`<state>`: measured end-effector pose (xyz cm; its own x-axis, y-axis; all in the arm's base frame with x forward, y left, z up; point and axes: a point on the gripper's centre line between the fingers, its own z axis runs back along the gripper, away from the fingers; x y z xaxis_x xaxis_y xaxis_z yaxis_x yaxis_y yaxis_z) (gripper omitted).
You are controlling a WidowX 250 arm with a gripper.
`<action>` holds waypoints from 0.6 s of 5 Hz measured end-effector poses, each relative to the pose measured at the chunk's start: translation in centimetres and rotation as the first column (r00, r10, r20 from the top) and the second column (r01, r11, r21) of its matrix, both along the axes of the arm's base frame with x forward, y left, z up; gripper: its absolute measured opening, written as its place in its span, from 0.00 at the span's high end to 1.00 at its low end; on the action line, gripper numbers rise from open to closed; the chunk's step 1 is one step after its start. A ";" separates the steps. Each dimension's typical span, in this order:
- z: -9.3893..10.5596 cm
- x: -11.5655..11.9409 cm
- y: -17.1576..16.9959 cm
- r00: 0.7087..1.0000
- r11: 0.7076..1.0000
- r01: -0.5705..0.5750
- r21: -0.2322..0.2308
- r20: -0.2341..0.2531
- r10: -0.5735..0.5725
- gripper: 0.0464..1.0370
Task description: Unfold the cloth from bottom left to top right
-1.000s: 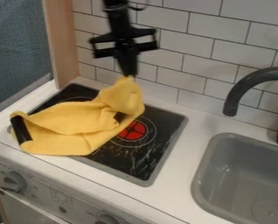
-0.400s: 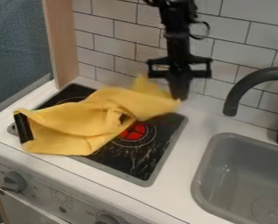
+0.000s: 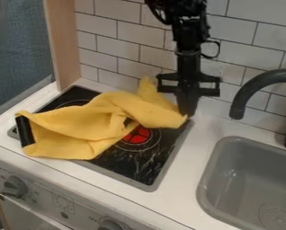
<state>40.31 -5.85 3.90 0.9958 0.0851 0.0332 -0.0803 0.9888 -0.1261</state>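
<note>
Looking at your yellow cloth (image 3: 88, 126), it's sprawled over the left and back parts of the black stovetop (image 3: 130, 164), with its front left bit spilling past the front edge onto the white counter (image 3: 184, 191). You've got a black strip (image 3: 25, 131) along the cloth's left end, by the stovetop's left corner. The middle is still rumpled, with a small dark gap showing between folds, and there's a peak poking up near the back edge. The other end runs over to the stovetop's right corner, right where your gripper (image 3: 187, 112) is. Your gripper points down there with its fingers drawn in narrow, pinching that end of the cloth, and the arm comes in from the top. Just in front of the cloth you can see a red burner center (image 3: 136, 134), partly tucked under its edge. Further out, you have the gray sink (image 3: 204, 182) to the right, and a dark faucet (image 3: 250, 92) curving in behind it. Your knobs (image 3: 14, 185) are on the front panel below the counter, white tiles (image 3: 124, 38) cover the wall behind, and a wood panel (image 3: 62, 45) stands at the back left.
</note>
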 end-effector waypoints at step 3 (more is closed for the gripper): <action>-0.5 -0.3 0.1 0.999 0.999 -0.035 0.020 -0.020 0.035 0.56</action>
<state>39.98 -5.71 3.41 0.9927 0.1194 0.0149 -0.1172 0.9875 -0.1050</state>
